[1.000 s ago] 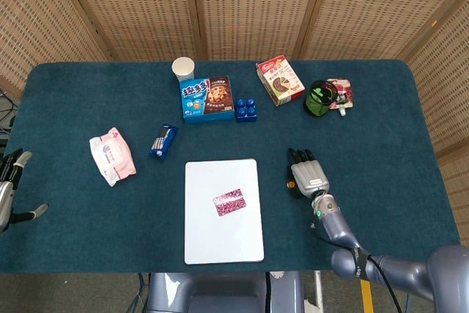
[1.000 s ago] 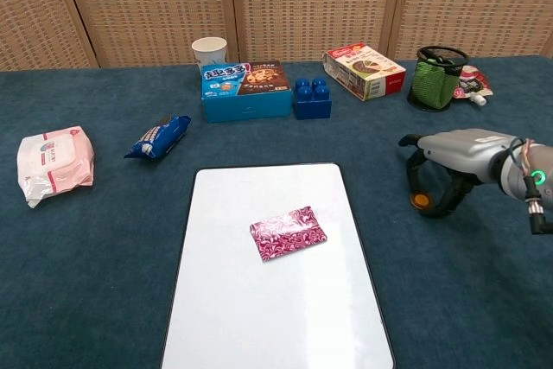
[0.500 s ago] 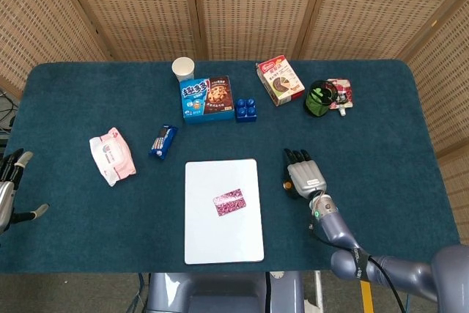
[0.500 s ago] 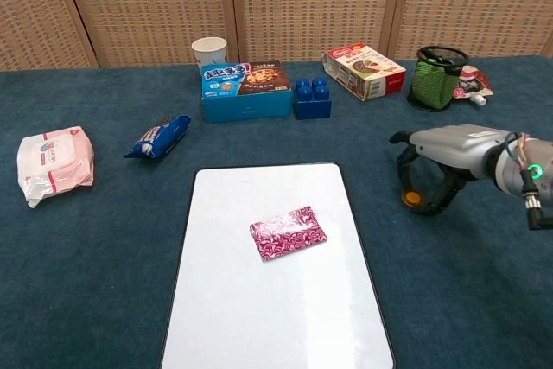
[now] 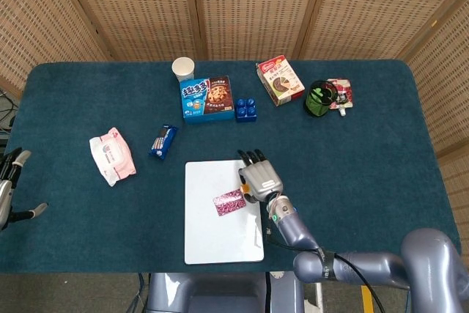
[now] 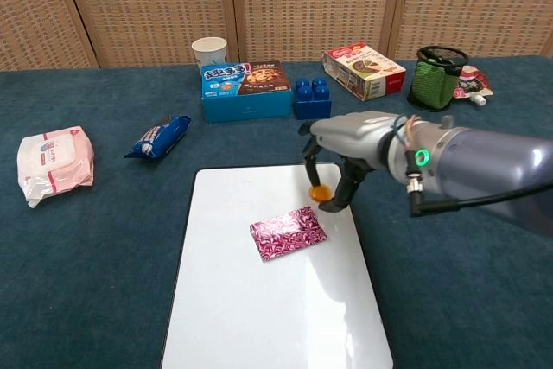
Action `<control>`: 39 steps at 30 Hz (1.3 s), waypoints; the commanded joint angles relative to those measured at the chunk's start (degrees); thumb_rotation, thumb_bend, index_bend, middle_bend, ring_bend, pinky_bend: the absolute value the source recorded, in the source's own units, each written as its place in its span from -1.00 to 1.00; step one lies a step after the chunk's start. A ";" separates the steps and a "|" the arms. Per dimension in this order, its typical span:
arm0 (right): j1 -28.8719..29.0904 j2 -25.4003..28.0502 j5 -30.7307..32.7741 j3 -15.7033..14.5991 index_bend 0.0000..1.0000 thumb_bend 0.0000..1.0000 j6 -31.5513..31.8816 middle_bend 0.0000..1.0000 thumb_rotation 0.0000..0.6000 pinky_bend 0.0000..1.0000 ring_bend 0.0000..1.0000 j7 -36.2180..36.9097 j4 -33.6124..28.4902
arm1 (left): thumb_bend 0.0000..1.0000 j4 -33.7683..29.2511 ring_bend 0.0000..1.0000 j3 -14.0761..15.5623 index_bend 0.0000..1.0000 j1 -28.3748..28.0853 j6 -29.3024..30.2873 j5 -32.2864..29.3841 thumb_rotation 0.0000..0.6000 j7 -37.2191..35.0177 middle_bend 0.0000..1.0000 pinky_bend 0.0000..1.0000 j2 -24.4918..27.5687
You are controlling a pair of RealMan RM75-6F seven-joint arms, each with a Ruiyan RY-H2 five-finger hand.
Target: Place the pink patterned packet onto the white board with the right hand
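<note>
The pink patterned packet [image 5: 229,201] [image 6: 289,232] lies flat near the middle of the white board [image 5: 212,243] [image 6: 259,326]. My right hand [image 5: 259,176] [image 6: 346,151] hovers palm down over the board's right edge, just up and right of the packet. Its fingers hang down and apart, with a small orange item held between them close to the packet's upper right corner. My left hand [image 5: 9,185] shows only in the head view, at the far left edge off the table, fingers spread and empty.
Along the back stand a paper cup [image 5: 183,69], a blue cookie box [image 5: 207,98], a blue block [image 5: 245,109], a red box [image 5: 280,81], a green mesh cup [image 5: 319,98] and a pouch [image 5: 341,95]. A tissue pack [image 5: 112,155] and a blue snack packet [image 5: 163,140] lie left of the board.
My right hand has swept left from the bare cloth right of the board to over the board's right edge, beside the packet. The packet and left hand have not moved.
</note>
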 commanded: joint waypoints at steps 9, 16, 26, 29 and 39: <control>3.64 -6.93 5.21 -0.38 0.15 -0.27 4.10 -1.00 1.00 -1.00 -1.00 -5.64 2.31 | -1.00 0.39 -1.00 0.06 -1.00 0.00 -0.39 0.37 1.00 -2.03 -1.00 -1.00 0.70; 3.74 -7.39 5.59 -0.72 -0.42 -0.85 4.44 -1.00 1.00 -1.00 -1.00 -5.99 2.50 | -1.00 0.56 -1.00 0.11 -1.00 -0.05 -0.49 0.43 1.00 -2.27 -1.00 -1.00 0.75; 2.96 -4.43 4.00 0.36 -0.72 -1.00 5.83 -1.00 1.00 -1.00 -1.00 -4.35 -2.26 | -1.00 0.53 -1.00 0.04 -1.00 -0.15 -0.65 0.10 1.00 -1.88 -1.00 -1.00 0.61; 2.03 -1.24 2.08 0.99 -0.72 -0.97 7.88 -1.00 1.00 -1.00 -1.00 -3.52 -6.52 | -1.00 0.50 -1.00 0.02 -1.00 -0.10 -0.51 0.18 1.00 -2.10 -1.00 -1.00 0.68; -12.78 20.01 -25.76 -7.50 -0.82 -1.00 17.12 -1.00 1.00 -1.00 -1.00 14.04 -15.09 | -1.00 -0.07 -1.00 0.73 -1.00 0.59 1.56 2.86 1.00 -2.53 -1.00 -1.00 0.87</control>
